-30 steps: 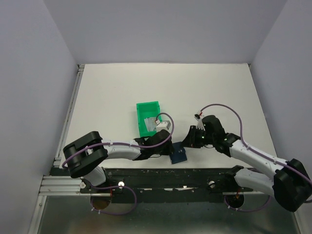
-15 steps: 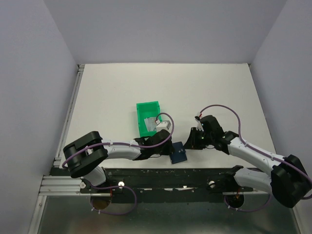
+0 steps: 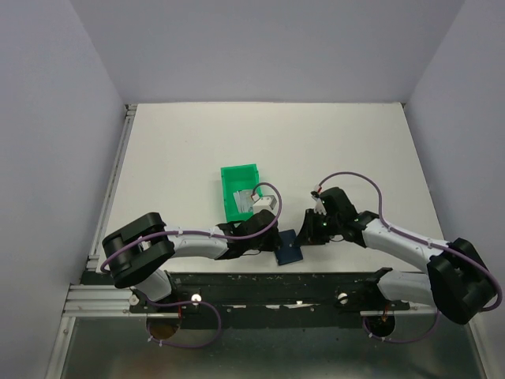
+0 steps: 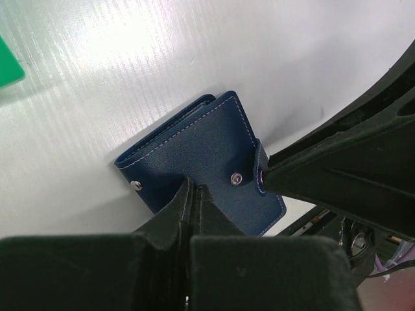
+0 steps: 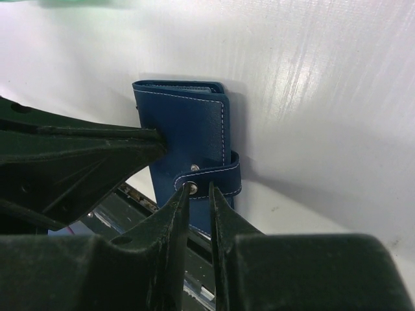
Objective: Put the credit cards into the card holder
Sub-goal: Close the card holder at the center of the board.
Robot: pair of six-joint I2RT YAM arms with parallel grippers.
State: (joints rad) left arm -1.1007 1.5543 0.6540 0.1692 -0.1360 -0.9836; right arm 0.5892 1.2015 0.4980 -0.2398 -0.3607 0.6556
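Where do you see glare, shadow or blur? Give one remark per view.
Left wrist: glare whitens the white table upper left; the dark navy-blue folding card holder is sharp, the left gripper's black fingers soft. Right wrist: sheen streaks the table at right, the holder shadows it rightward, the right gripper's fingers blur. Top external: even light, no glare.

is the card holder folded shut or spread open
Folded shut: the card holder has its covers lying together, and its strap wraps round the edge. Whether the snap is pressed home, cannot tell.
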